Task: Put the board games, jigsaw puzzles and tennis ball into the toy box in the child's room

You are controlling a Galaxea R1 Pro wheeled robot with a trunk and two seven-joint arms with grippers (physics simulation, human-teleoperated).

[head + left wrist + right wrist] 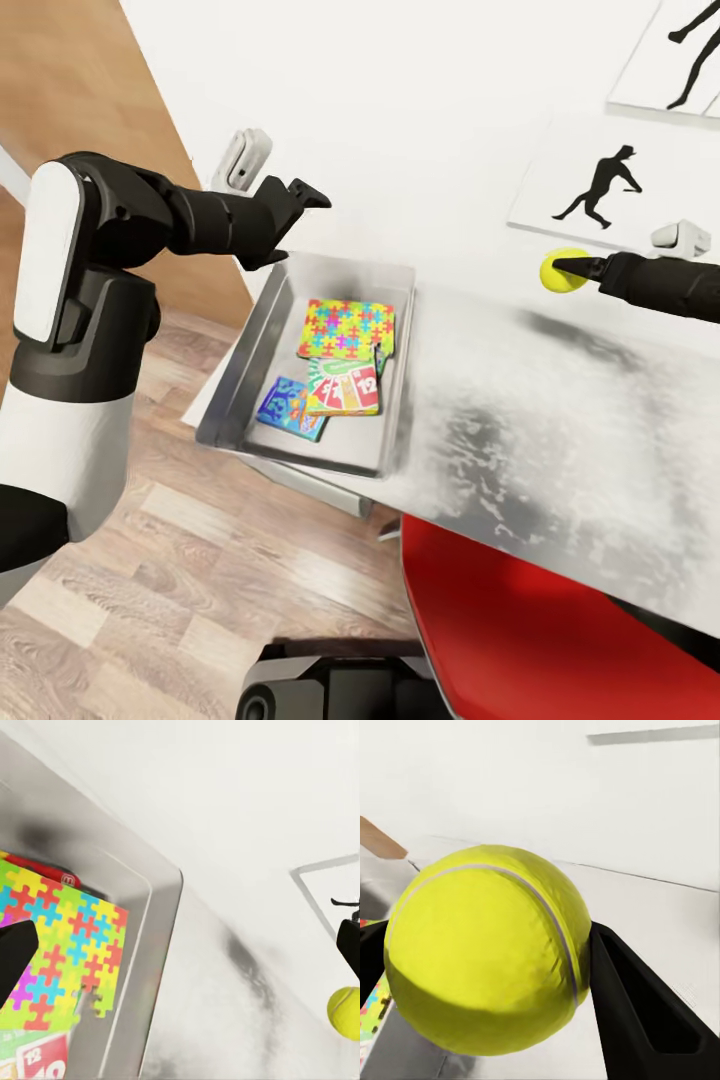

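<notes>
The light grey toy box (238, 375) sits at the left end of the table (520, 420). Inside it lie a jigsaw puzzle (345, 328), a green and red board game (345, 385) and a light blue board game (290, 408). My left gripper (295, 195) hovers open over the box's far left corner; one finger (15, 956) shows above the jigsaw puzzle (67, 945). My right gripper (572, 268) is shut on the tennis ball (556, 272), held above the table close to the wall, well right of the box. The ball (487, 952) sits between the dark fingers (645, 1012).
A red chair (540, 620) stands tucked under the table's near edge. Black silhouette pictures (600, 190) hang on the white wall behind. Wood-plank floor (150, 560) lies left of the table. The toy box rim (161, 915) stands close to the wall.
</notes>
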